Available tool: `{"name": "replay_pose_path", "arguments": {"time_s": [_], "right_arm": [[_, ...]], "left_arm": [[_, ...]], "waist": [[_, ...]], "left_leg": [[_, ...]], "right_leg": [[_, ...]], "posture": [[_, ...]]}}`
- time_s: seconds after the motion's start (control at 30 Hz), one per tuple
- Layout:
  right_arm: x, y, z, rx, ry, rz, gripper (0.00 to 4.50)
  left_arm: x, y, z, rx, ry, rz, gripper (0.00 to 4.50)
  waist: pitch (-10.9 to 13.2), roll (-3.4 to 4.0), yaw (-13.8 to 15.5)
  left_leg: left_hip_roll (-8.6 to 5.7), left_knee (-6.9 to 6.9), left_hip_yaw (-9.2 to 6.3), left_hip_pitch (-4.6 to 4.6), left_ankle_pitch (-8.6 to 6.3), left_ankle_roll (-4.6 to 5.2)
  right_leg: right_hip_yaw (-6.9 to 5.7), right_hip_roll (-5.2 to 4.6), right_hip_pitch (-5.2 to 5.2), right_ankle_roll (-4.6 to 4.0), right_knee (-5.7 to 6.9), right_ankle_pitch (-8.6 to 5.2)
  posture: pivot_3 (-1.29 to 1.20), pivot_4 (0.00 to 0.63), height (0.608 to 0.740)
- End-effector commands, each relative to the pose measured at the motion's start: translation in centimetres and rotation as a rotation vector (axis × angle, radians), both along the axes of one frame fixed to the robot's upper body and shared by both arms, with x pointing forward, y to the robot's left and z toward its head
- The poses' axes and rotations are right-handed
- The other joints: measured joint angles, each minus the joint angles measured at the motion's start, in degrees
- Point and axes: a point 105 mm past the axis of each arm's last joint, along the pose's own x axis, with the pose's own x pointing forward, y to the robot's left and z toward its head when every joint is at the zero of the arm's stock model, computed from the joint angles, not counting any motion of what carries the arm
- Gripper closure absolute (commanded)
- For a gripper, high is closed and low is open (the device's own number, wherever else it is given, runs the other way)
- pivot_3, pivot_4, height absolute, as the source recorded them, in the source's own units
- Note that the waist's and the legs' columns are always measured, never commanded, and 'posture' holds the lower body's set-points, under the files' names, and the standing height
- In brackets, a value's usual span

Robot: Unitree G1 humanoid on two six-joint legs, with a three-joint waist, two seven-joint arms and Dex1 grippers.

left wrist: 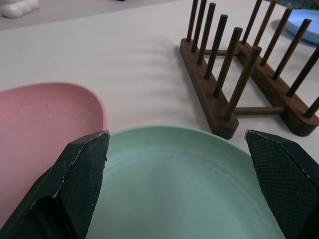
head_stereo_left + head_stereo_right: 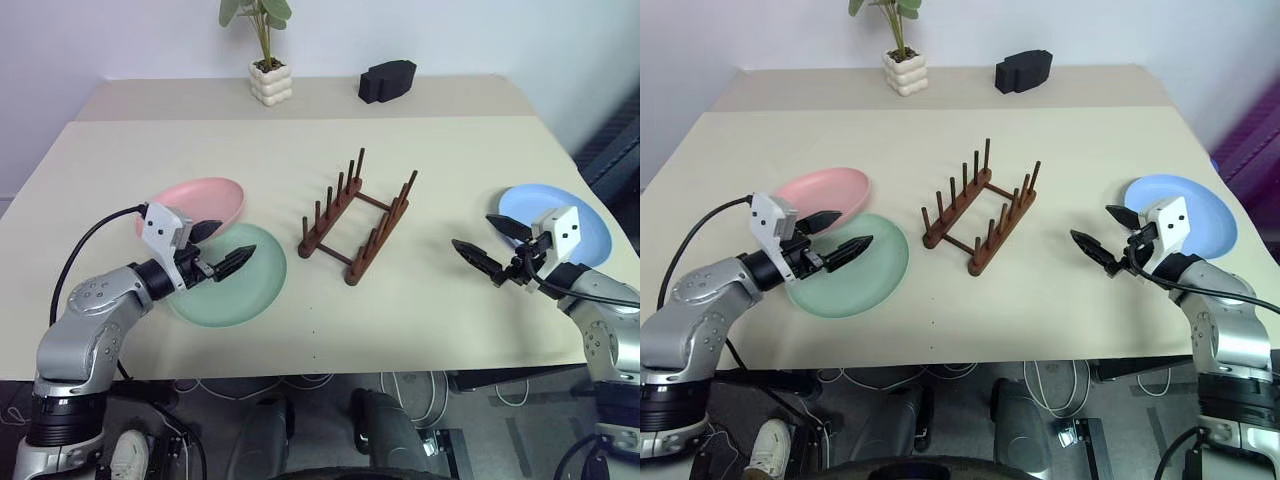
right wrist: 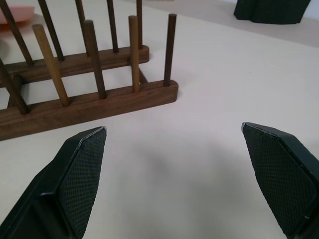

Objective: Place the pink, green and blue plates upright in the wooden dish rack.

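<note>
The wooden dish rack (image 2: 358,218) stands empty mid-table (image 2: 420,320). The green plate (image 2: 235,285) lies flat to its left, its far edge overlapping the pink plate (image 2: 200,200) (both flat). The blue plate (image 2: 575,215) lies flat at the right. The left gripper (image 2: 225,248) hovers over the green plate, fingers apart; the right gripper (image 2: 490,245), fingers spread, hangs between rack and blue plate, holding nothing.
</note>
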Motion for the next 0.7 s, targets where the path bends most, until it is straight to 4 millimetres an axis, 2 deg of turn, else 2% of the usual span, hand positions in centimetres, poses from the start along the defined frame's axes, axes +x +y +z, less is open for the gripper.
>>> {"name": "replay_pose_path", "arguments": {"time_s": [0.03, 0.13, 0.23, 0.37, 0.7], "right_arm": [[0.5, 0.2, 1.8, -0.001, -0.072, 0.013, 0.07], [0.9, 0.1, 1.8, -0.005, -0.078, 0.001, 0.07], [0.4, 0.5, 2.0, -0.004, -0.075, 0.027, 0.07], [-0.4, 0.5, 1.3, -0.018, -0.050, 0.018, 0.07], [-2.7, 2.2, 0.8, -0.007, -0.013, 0.040, 0.07]], "left_arm": [[-0.4, 0.1, 1.5, 0.006, -0.059, -0.009, 0.00], [0.2, -0.1, 1.0, 0.017, -0.052, 0.000, 0.00], [0.1, -1.2, 1.6, -0.021, -0.069, -0.043, 0.00], [-0.5, -1.8, 0.8, 0.011, -0.037, -0.084, 0.00], [-2.4, -4.2, 0.9, 0.030, 0.017, -0.260, 0.00]], "waist": [[0.00, 0.00, 0.01], [0.00, 0.00, 0.02], [0.00, 0.00, 0.28], [0.00, 0.00, 0.18], [0.00, 0.00, 0.10]], "left_leg": [[0.00, 0.00, 0.00, 0.00, 0.00, 0.00], [0.00, 0.00, 0.02, 0.00, 0.00, 0.00], [0.00, 0.00, -0.01, -0.02, 0.00, 0.00], [-0.01, 0.00, 0.00, -0.04, 0.00, 0.00], [0.05, -0.01, 0.01, -0.02, 0.00, 0.00]], "right_leg": [[0.00, 0.00, 0.00, 0.00, 0.00, 0.00], [0.01, -0.01, 0.00, 0.00, -0.01, 0.00], [0.00, 0.00, 0.00, 0.00, -0.01, 0.00], [0.00, -0.01, 0.00, 0.00, -0.02, 0.01], [0.01, 0.01, -0.01, -0.02, -0.02, 0.00]], "posture": [[0.00, 0.150, 0.740], [0.00, 0.150, 0.740], [0.00, 0.150, 0.740], [0.00, 0.150, 0.740], [0.00, 0.150, 0.740]]}}
